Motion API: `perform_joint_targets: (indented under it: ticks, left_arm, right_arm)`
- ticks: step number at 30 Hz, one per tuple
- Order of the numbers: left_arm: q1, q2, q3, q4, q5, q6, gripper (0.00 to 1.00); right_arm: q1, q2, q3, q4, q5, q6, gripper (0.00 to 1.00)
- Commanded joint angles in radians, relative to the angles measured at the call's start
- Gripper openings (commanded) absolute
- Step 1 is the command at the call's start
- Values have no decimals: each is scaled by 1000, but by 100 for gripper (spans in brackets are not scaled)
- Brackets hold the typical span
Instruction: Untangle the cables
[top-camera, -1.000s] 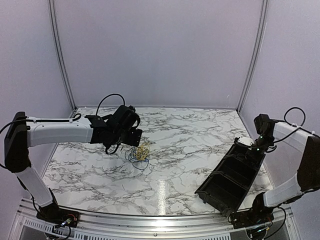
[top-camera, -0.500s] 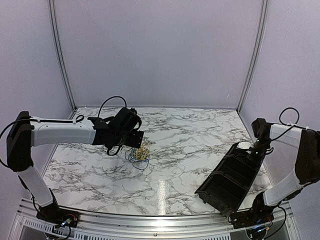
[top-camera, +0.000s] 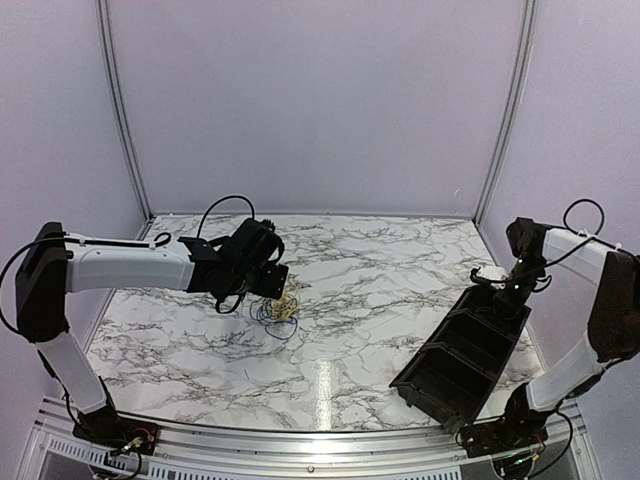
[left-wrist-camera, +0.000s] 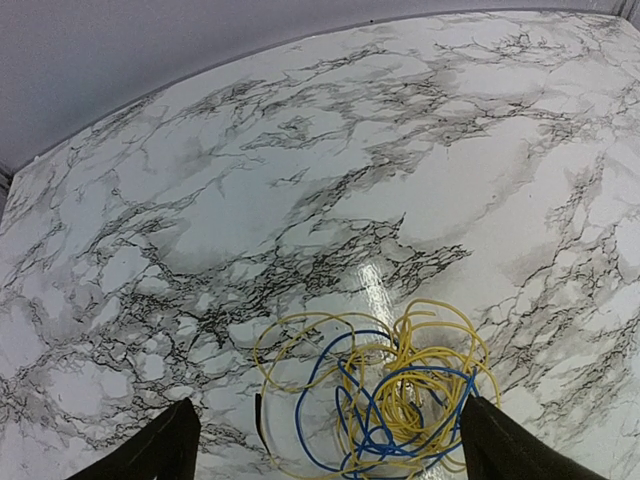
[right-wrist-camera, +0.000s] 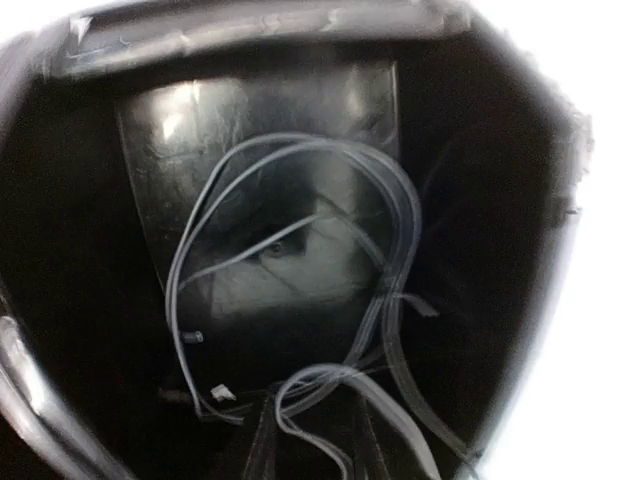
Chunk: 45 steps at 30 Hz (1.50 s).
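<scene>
On marbled white surface (left-wrist-camera: 300, 150): tangled yellow-and-blue wire cables (left-wrist-camera: 385, 400) | left pincer (left-wrist-camera: 327, 420) wide, flanking them | right pincer (top-camera: 513, 288) at black plastic tray (top-camera: 460, 355) — gap indeterminable

You face a white marble-patterned table (top-camera: 400, 270) with dark veins. Plain pale lilac walls (top-camera: 320, 100) enclose it, with metal posts (top-camera: 120, 110) at the back corners.

Table (top-camera: 400, 260): white marble with grey lines.
Cables (top-camera: 281, 307): a small heap of yellow and blue loops, lying at 9 o'clock from the table's middle.
Tray (top-camera: 460, 355): long and black, at 3 o'clock by the edge; its far end may be lifted.
</scene>
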Motion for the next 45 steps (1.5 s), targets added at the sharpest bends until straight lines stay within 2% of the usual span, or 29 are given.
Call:
perform_joint_targets:
  ticks: [1,4,9,22,27,34,37,40,45]
  left_arm:
    - [4,23,-3,22,5,10,94]
    - [4,32,2,26,7,13,94]
    - [4,39,10,27,13,14,94]
    - [5,33,-7,30,16,10,94]
    - [4,39,-4,30,17,9,94]
    - [4,37,-12,30,21,-4,94]
    - [5,21,-29,30,19,-5,94]
    - [5,1,-48,29,7,0,94]
    - [4,-12,-63,29,-13,13,94]
  right_arm:
    - [-7,-29,95,-133,-38,18,35]
    - [-7,-35,121,-184,-32,27,41]
    - [-5,-48,142,-197,-32,37,43]
    - [20,55,77,-39,36,36,44]
    - [89,190,191,-78,78,30,44]
    - [212,453,502,-203,44,75,45]
    - [242,552,562,-238,83,101,45]
    - [266,555,565,-242,84,90,45]
    - [270,470,620,-256,49,88,45]
